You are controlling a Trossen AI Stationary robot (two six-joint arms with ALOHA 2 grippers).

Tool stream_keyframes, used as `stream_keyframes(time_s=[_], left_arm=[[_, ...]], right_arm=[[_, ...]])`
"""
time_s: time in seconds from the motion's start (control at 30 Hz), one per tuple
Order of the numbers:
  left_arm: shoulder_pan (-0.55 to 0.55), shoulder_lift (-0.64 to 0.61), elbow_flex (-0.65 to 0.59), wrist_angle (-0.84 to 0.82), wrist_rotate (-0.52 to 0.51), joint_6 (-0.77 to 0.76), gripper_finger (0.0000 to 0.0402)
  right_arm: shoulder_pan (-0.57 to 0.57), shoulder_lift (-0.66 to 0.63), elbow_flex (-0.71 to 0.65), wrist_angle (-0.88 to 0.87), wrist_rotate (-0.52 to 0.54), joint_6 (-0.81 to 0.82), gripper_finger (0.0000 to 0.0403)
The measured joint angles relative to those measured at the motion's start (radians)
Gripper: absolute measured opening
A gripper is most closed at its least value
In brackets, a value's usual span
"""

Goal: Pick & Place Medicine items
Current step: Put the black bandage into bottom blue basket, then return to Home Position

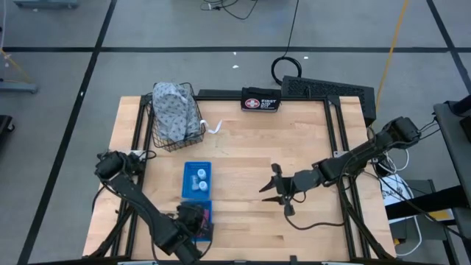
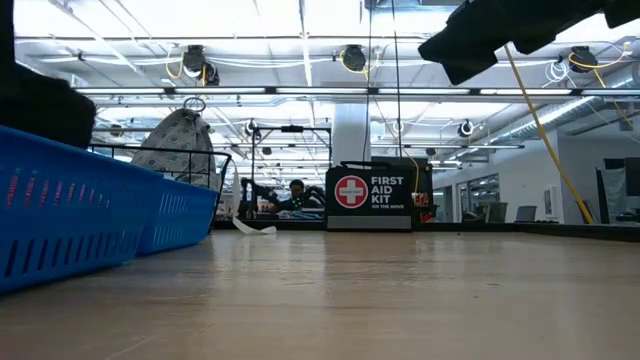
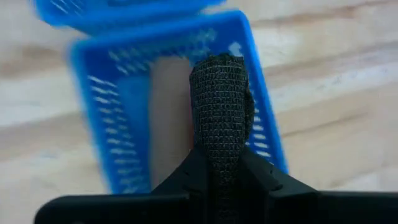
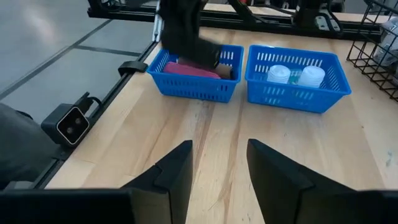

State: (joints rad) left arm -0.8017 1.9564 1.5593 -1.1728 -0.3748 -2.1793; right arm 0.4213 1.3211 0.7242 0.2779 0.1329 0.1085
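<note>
We see the left gripper (image 3: 219,165) clamped on a short black mesh-wrapped oblong (image 3: 221,112) above a blue plastic basket (image 3: 124,118). The right gripper (image 4: 219,163) hangs over bare wooden table (image 1: 243,158), fingers apart.

The left arm reaches from the bench's nine o'clock side down toward seven o'clock, its end effector (image 1: 193,218) pointing downward with the fingers closed on a short black oblong (image 3: 219,112). The right arm stretches in from three o'clock toward the middle, its end effector (image 1: 274,193) held above the bench, fingers (image 4: 171,171) parted and gripping nothing.
</note>
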Motion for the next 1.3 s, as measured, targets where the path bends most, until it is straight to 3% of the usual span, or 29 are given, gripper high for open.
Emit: stream_keyframes(time_s=[0.13,0.3,0.53,0.63,0.9,1.17,1.3], left_arm=[[0.002,0.000,-0.066,0.130,-0.027,0.000,0.0048],[0.011,-0.002,-0.095,0.136,-0.032,-0.007,0.0053],[0.017,-0.002,-0.096,0.138,-0.039,0.023,0.0141],[0.023,-0.005,-0.097,0.130,0.007,0.071,0.0173],[0.021,-0.082,-0.098,0.116,-0.062,0.115,0.0217],[0.030,-0.213,-0.098,0.106,-0.103,0.335,0.0225],[0.018,-0.301,-0.098,0.148,-0.261,0.545,0.0225]], right_arm=[[0.000,-0.006,0.000,0.006,0.000,0.004,0.0139],[0.000,-0.006,0.000,0.005,0.000,0.010,0.0139],[0.000,-0.006,0.000,0.005,0.000,0.017,0.0139],[0.000,-0.006,0.000,0.005,0.000,0.017,0.0139],[0.000,-0.006,0.000,0.001,0.000,0.018,0.0139],[0.000,-0.011,0.000,0.001,-0.004,0.049,0.0139],[0.002,-0.108,-0.002,-0.046,-0.010,0.117,0.0139]])
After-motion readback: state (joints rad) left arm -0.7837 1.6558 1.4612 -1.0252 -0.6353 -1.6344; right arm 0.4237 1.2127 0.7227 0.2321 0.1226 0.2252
